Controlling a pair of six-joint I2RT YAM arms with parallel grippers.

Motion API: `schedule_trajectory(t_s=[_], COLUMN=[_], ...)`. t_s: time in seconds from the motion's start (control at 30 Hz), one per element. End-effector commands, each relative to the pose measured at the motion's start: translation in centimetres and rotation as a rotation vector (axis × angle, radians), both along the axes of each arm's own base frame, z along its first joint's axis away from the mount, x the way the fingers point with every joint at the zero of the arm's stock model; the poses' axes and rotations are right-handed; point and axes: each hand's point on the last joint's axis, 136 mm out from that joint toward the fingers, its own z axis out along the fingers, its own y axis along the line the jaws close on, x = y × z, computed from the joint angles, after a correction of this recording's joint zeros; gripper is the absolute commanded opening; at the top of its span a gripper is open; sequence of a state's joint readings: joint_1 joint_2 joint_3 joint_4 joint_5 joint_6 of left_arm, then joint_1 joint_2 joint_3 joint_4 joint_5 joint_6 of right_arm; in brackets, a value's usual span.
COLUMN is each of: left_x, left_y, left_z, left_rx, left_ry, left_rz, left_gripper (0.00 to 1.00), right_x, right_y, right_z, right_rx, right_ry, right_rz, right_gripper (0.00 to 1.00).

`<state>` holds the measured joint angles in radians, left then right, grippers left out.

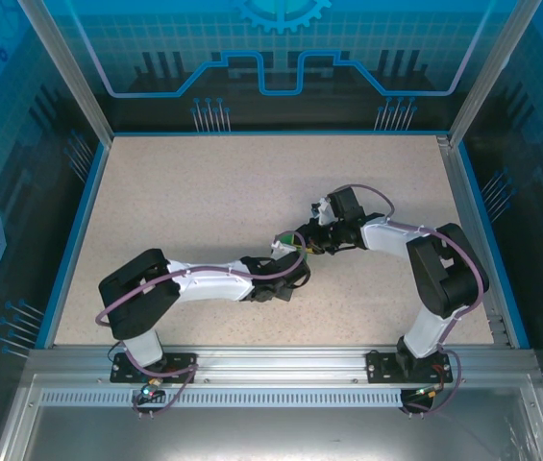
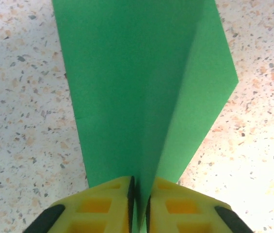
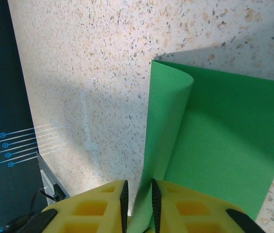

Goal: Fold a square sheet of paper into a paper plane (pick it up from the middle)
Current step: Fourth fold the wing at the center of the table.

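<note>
Creased green square sheet of paper [image 2: 127, 73], left gripper [image 2: 139, 201] clamped on its edge, right gripper [image 3: 139, 206] still part open around its folded edge

Speckled beige tabletop [image 1: 204, 211], edged by a thin blue strip [image 1: 271, 134]. Blue panels [image 1: 281, 58] stand round it, printed with circuit lines and a gear [image 1: 281, 12] — slanted aluminium posts [image 1: 66, 72] mark the corners. A grooved aluminium rail [image 1: 271, 370] runs along the near edge.
</note>
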<state>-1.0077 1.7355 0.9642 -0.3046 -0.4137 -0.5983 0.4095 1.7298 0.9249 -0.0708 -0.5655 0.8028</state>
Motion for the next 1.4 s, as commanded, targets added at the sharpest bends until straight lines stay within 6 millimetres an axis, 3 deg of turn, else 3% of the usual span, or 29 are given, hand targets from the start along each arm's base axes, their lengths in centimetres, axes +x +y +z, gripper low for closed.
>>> schedule_trajectory(t_s=[0.0, 0.17, 0.27, 0.4, 0.8, 1.03, 1.37], left_x=[0.3, 0.2, 0.1, 0.4, 1.1, 1.4, 1.6], left_y=[-0.5, -1.4, -1.9, -2.1, -1.6, -1.2, -0.7], left_z=[0.1, 0.4, 0.5, 0.5, 1.4, 1.3, 0.5], left_rx=[-0.062, -0.226, -0.337, -0.459, -0.668, -0.757, -0.815], left_ry=[0.026, 0.086, 0.124, 0.170, 0.251, 0.297, 0.351], left_rz=[-0.017, -0.051, -0.071, -0.081, -0.069, -0.061, -0.043], left_gripper=[0.15, 0.13, 0.12, 0.12, 0.12, 0.13, 0.12], right_x=[0.4, 0.1, -0.3, -2.1, -4.7, -4.4, -3.5], right_y=[-1.0, -3.5, -4.4, -4.5, -0.4, 1.1, 3.1], right_z=[1.3, 3.1, 4.1, 3.2, 1.6, 0.9, 0.1], right_rx=[-0.005, -0.045, -0.057, -0.050, -0.036, -0.009, 0.027], right_ry=[-0.020, -0.075, -0.113, -0.097, -0.110, -0.095, -0.076], right_rz=[-0.003, -0.047, -0.063, -0.054, 0.038, 0.037, 0.042], right_gripper=[0.26, 0.39, 0.40, 0.39, 0.19, 0.13, 0.11])
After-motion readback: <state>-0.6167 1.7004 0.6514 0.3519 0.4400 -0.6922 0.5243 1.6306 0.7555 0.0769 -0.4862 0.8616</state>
